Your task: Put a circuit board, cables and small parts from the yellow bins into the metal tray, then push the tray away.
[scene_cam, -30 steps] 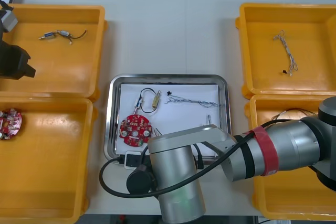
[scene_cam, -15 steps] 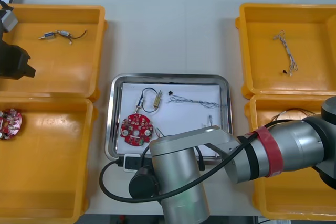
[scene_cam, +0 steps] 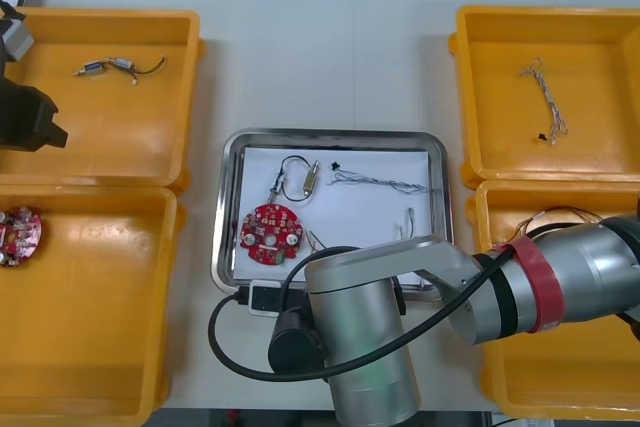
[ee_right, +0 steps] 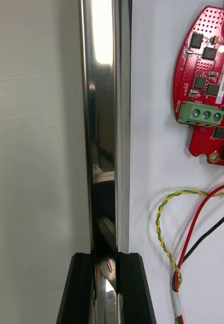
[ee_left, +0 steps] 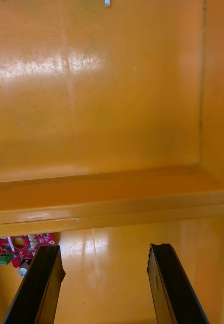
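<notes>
Light table (scene_cam: 330, 57), two yellow bins (scene_cam: 110, 127) down each side, and the tray (scene_cam: 330, 136) sits in the middle between them. Its long axis runs 9 to 3 o'clock, so the short ends face the bins.

Right gripper (ee_right: 106, 258) is at the tray's 6 o'clock edge, near the middle of it. Its fingers are clamped on the shiny rim, which runs straight out between them.

On the tray's white inside, the board (scene_cam: 271, 229) is at about 8 o'clock. The black cable (scene_cam: 297, 175) is just beyond it toward 12. The thin blue-white cable (scene_cam: 380, 182) is stretched roughly 9-to-3 up on the 2 o'clock side.

Compared with a second ago, the whole tray has slid toward 12 o'clock and a touch toward 3. The stuff inside has kept the same layout, and the right arm has gone along with it.

Left gripper (ee_left: 105, 253) is parked out at 9 o'clock over the left bins, fingers spread wide apart.
</notes>
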You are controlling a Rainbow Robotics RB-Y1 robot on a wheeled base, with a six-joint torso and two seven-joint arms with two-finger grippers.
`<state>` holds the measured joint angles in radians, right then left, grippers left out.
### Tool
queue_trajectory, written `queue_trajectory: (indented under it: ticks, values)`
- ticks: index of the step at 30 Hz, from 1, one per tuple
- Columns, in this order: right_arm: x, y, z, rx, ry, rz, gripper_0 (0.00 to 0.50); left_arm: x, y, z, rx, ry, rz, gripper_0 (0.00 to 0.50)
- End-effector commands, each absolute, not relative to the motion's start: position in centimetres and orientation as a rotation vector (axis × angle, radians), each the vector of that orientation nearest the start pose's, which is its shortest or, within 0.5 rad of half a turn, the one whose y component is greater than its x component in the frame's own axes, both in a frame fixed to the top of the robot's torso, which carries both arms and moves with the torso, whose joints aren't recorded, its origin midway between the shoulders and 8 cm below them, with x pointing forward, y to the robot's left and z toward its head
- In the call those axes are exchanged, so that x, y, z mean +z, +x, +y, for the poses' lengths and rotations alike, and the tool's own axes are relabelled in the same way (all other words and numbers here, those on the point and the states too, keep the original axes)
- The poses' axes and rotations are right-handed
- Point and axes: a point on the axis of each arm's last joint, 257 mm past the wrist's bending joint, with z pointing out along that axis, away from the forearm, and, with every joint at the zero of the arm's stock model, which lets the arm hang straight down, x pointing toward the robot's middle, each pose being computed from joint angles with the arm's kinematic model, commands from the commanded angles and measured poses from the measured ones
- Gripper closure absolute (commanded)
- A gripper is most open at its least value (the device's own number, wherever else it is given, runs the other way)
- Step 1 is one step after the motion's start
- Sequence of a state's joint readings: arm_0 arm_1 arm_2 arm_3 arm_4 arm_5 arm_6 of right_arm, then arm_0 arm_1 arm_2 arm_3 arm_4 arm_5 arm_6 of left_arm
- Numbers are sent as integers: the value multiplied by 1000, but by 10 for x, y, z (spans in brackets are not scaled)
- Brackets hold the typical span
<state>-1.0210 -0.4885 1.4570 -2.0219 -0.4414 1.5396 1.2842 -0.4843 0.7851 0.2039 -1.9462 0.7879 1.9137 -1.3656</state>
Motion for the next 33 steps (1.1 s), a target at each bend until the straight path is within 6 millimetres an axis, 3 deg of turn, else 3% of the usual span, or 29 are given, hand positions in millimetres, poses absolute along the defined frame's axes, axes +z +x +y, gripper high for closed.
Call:
queue_trajectory:
  ticks: [1, 16, 33]
  values:
    - [-282, 361, 1, -454, -1795, 1860, 500, -100, 446, 383, 107, 133, 2596, 0]
    - [-256, 386, 7, -525, -1776, 1762, 500, -100, 446, 383, 107, 133, 2596, 0]
    - [-241, 416, 14, -579, -1780, 1680, 500, -100, 446, 383, 107, 133, 2596, 0]
